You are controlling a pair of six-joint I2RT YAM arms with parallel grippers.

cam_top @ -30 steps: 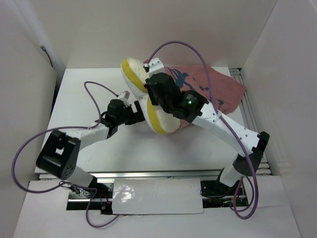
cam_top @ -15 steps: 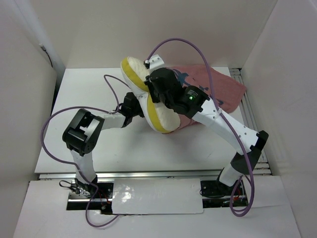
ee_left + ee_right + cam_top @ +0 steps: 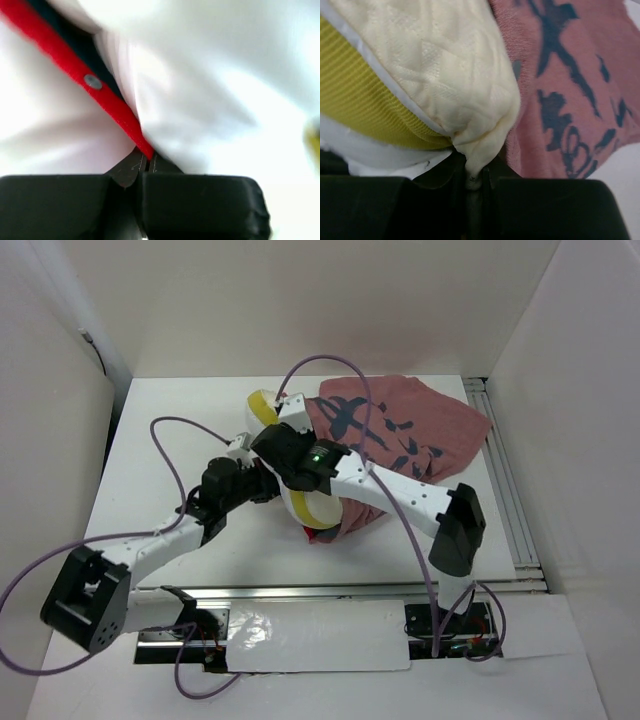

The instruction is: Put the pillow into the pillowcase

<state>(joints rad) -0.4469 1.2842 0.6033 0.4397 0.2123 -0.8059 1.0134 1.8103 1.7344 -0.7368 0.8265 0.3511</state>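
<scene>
The cream pillow (image 3: 445, 65) with its yellow edge (image 3: 313, 508) lies at the table's middle. Its right part is under the dusty pink pillowcase (image 3: 410, 430) with dark calligraphy marks (image 3: 555, 30). My right gripper (image 3: 472, 172) is shut on a pinched fold of the pillow's cream fabric; from above it sits at the pillow's middle. My left gripper (image 3: 147, 162) is shut on a red hem (image 3: 75, 70) of the pillowcase that carries a small snap. From above, the left gripper (image 3: 262, 483) is at the pillow's left edge.
White walls close in the table (image 3: 160, 460) on the left, back and right. A metal rail (image 3: 505, 490) runs along the right edge. Purple cables (image 3: 180, 435) loop over the left side.
The left gripper has closed on the pillowcase's red hem. The right arm has lowered the pillow, and the pillowcase now covers more of it.
</scene>
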